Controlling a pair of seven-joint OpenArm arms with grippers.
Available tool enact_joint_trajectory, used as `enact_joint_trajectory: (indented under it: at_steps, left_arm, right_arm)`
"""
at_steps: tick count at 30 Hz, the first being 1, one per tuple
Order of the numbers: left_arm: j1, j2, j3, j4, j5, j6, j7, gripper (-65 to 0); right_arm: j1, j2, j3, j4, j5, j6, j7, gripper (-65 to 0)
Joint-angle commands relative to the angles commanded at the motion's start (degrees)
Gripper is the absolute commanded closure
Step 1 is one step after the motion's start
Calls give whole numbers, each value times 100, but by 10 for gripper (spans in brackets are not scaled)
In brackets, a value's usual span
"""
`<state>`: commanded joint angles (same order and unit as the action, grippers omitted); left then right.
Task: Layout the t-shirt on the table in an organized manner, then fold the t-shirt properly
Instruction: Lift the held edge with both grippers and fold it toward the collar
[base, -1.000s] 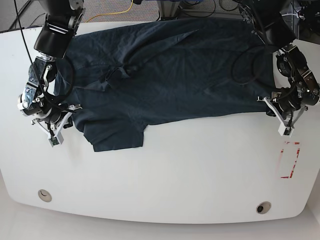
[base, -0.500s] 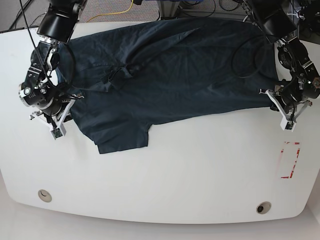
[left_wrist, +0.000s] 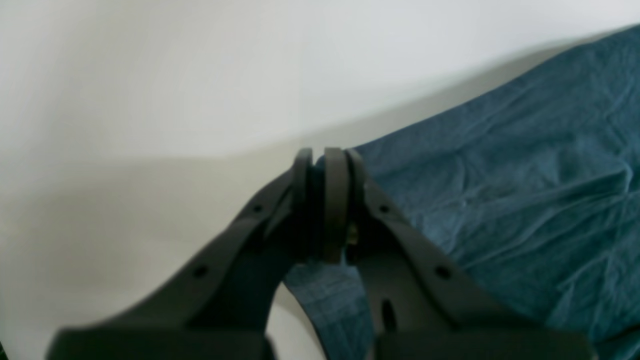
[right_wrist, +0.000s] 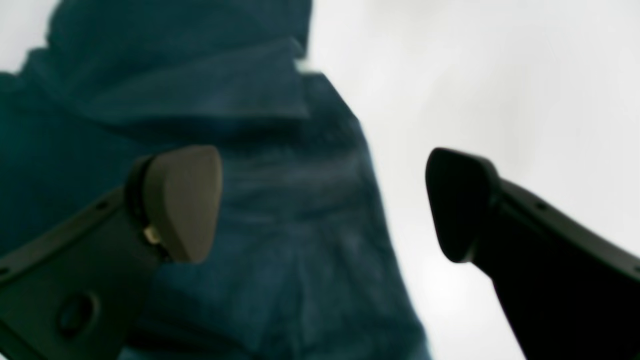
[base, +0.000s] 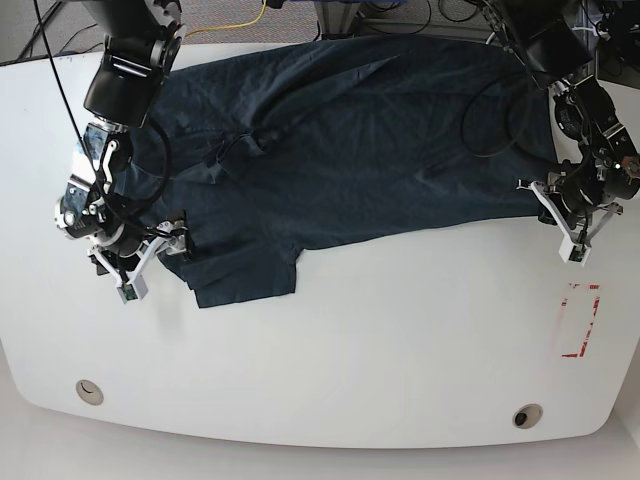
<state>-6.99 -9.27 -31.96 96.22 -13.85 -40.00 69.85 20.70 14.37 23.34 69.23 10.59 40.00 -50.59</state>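
Left wrist view: the left jaws are pressed together, pinching the shirt hem; cloth trails to their right, bare surface beyond. Right wrist view: the right jaws stand spread, sleeve fabric between and behind them. Base view: shirt lies wrinkled across the far surface. Judged step: laying out; next, close on the sleeve and pull taut.

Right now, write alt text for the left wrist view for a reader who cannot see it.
The left end effector, pads pressed together, pinches the edge of the navy t-shirt, which spreads wrinkled to the right. The bare white table fills the left and top.
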Motion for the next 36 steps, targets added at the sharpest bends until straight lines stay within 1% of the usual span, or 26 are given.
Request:
enact_joint_trajectory:
  at_steps: [2, 5, 7, 10, 19, 25, 29, 31, 33, 36]
  left_arm:
    - [0, -9, 0, 0, 0, 0, 0, 0]
    - [0, -9, 0, 0, 0, 0, 0, 0]
    - [0, -9, 0, 0, 0, 0, 0, 0]
    - [9, -9, 0, 0, 0, 0, 0, 0]
    - [9, 0, 0, 0, 0, 0, 0, 0]
    - [-9, 9, 9, 0, 0, 0, 0, 0]
    - [-18, 9, 9, 0, 0, 0, 0, 0]
    - [-18, 9, 9, 0, 0, 0, 0, 0]
    - [-18, 9, 9, 0, 0, 0, 0, 0]
    - [-18, 0, 9, -9, 0, 0, 0, 0]
  right_arm:
    - [105, 97, 9, -396, 44, 0, 211, -620]
    - [193, 176, 9, -1037, 44, 0, 703, -620]
    - [255, 193, 9, -1284, 44, 0, 826, -620]
    - [316, 193, 0, -1459, 44, 0, 844, -620]
    - [299, 141, 0, -1468, 53, 0, 844, -620]
    - [290, -70, -26, -1451, 53, 0, 809, -618]
    - [281, -105, -26, -1451, 53, 0, 791, -615]
    - [281, -114, -26, -1451, 53, 0, 738, -599]
    - [281, -167, -26, -1451, 53, 0, 721, -566]
    - [281, -176, -26, -1451, 44, 0, 721, -484]
